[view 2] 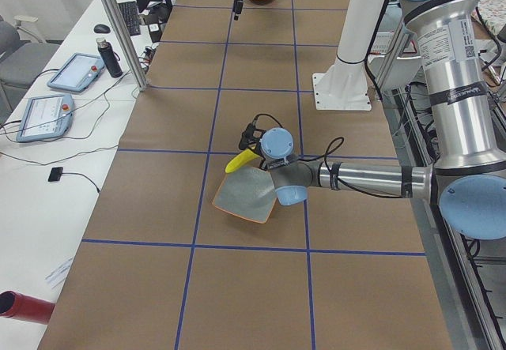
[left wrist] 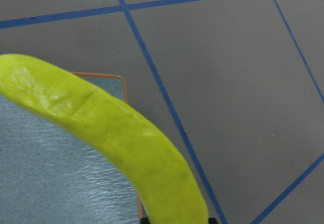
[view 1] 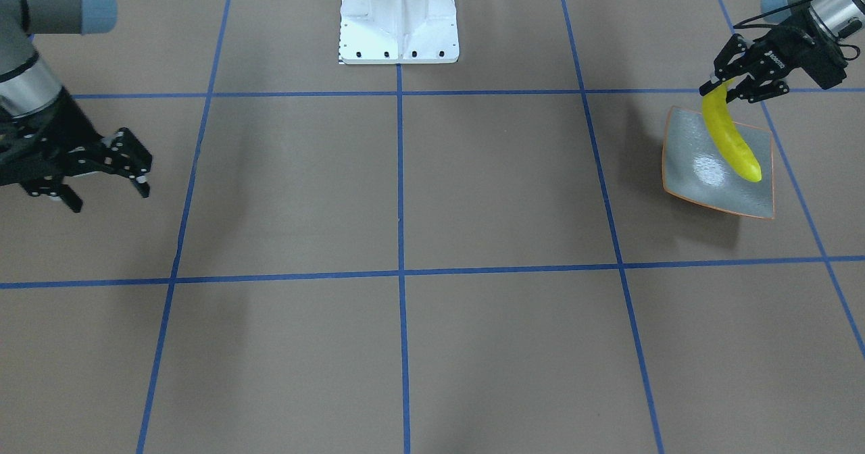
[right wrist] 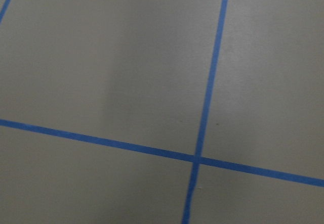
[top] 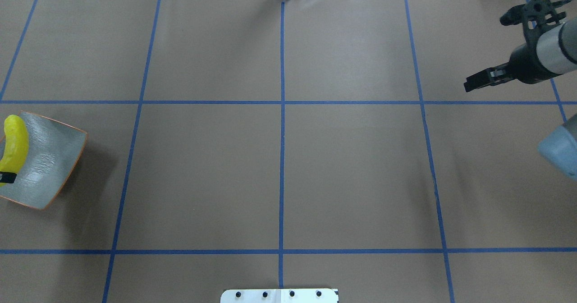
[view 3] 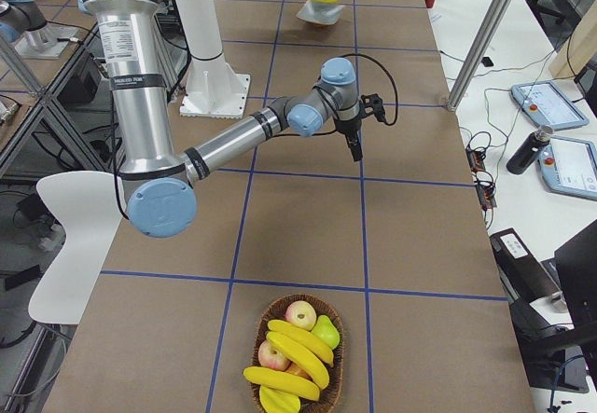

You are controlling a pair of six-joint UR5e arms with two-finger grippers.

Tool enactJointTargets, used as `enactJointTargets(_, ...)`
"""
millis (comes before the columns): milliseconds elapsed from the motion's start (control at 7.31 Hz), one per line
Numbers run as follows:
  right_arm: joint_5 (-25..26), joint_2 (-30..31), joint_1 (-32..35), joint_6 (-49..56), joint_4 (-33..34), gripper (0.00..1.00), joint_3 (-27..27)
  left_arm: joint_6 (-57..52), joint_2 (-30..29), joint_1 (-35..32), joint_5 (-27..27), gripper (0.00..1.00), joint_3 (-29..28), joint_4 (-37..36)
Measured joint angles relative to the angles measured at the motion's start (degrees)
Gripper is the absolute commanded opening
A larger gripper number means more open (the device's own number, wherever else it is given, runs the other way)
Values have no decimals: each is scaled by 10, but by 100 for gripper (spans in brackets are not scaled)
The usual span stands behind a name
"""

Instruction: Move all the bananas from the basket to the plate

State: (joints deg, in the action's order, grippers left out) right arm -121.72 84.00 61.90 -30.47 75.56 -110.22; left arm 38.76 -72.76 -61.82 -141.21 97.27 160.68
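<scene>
Left gripper (view 1: 733,84) clenched on the stem end of one banana (view 1: 731,142). The fruit reaches out from the jaws over the plate (view 1: 703,180); contact unclear. Risk: if let go tilted, it slides off the glossy curve. Right gripper (view 1: 108,196) spread, empty.

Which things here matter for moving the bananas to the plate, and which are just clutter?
Belong to the job: banana in the left gripper, plate, basket, basket bananas.
Just lying about: apples and pear in the basket; tablets and bottle on the side bench.
</scene>
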Motion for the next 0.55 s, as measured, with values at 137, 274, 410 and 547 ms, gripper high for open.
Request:
enactJointTargets(137,-33,30,43,69,0,100,4,-21,-2,0,15,6,-21,-1)
enactJointTargets(274,-59,60,80,129,0,100,6,-35,-5,1,30,36,-37,-2)
enactJointTargets(410,-76,85,109,172,0,100,7,-41,-12,2,42,65,-49,-2)
enactJointTargets(547,-84,103,130,202,0,100,9,-43,-23,2,48,99,-61,-3)
